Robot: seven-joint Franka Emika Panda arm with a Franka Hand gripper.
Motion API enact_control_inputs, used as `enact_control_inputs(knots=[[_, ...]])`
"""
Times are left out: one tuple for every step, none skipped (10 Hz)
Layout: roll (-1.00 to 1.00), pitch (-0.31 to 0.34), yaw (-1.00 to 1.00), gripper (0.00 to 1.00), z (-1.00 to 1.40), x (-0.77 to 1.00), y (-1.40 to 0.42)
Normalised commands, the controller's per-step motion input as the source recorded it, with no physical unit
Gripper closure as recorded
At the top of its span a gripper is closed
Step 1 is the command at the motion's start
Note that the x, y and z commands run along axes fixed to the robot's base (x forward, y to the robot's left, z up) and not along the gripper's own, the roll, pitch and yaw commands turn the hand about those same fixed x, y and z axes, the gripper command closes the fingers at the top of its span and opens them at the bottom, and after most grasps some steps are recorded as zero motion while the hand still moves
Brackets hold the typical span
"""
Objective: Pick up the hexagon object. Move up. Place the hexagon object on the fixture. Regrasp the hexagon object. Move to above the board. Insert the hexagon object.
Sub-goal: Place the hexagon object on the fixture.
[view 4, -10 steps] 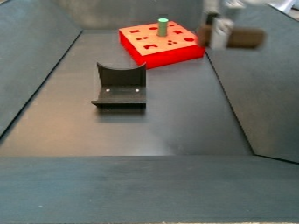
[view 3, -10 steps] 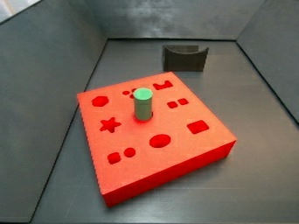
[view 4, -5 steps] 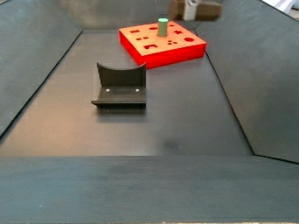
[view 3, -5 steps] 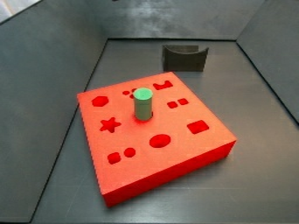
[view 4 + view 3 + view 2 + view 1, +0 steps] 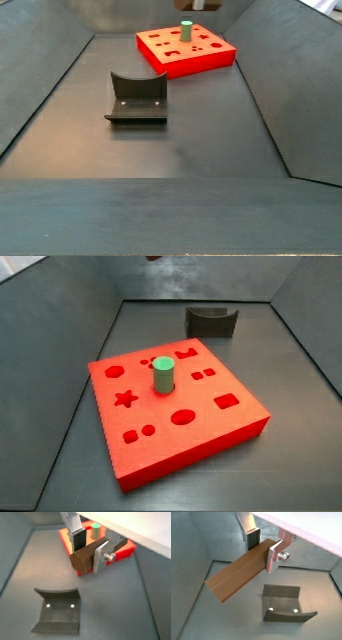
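My gripper (image 5: pixel 263 547) is shut on the hexagon object (image 5: pixel 238 574), a long dark brown bar held crosswise between the silver fingers, high in the air. Both also show in the other wrist view, the gripper (image 5: pixel 89 549) and the bar's end (image 5: pixel 81 560). The fixture (image 5: pixel 284 604) stands on the floor below, apart from the bar; it also shows in both side views (image 5: pixel 211 321) (image 5: pixel 136 97). The red board (image 5: pixel 174 406) (image 5: pixel 187 48) (image 5: pixel 125 546) lies on the floor. In a side view only a scrap of the gripper (image 5: pixel 201 4) shows at the top edge.
A green round-topped peg (image 5: pixel 162 374) (image 5: pixel 186 30) (image 5: pixel 97 529) stands upright in a hole of the board. Sloping grey walls (image 5: pixel 54 326) enclose the dark floor (image 5: pixel 174 150) on all sides.
The gripper with the bar has risen and moved over towards the board, leaving one of the side views almost entirely. Board, peg and fixture have not moved.
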Motion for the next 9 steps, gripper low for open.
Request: enact_control_inputs(knots=[[-0.16, 0.077, 1.00, 1.00, 0.04, 1.00, -0.14], [-0.17, 0.086, 1.00, 1.00, 0.04, 1.00, -0.12], [-0.86, 0.196, 1.00, 1.00, -0.45, 1.00, 0.72], [-0.96, 0.221, 1.00, 1.00, -0.47, 1.00, 0.77], [-1.00, 0.219, 0.95, 1.00, -0.36, 1.00, 0.67], [-1.00, 0.232, 0.85, 1.00, -0.24, 1.00, 0.51], [-1.00, 0.264, 0.77, 1.00, -0.17, 0.96, 0.35], [-1.00, 0.305, 0.67, 1.00, -0.11, 0.87, 0.20], [-1.00, 0.349, 0.59, 1.00, -0.06, 0.79, 0.14]])
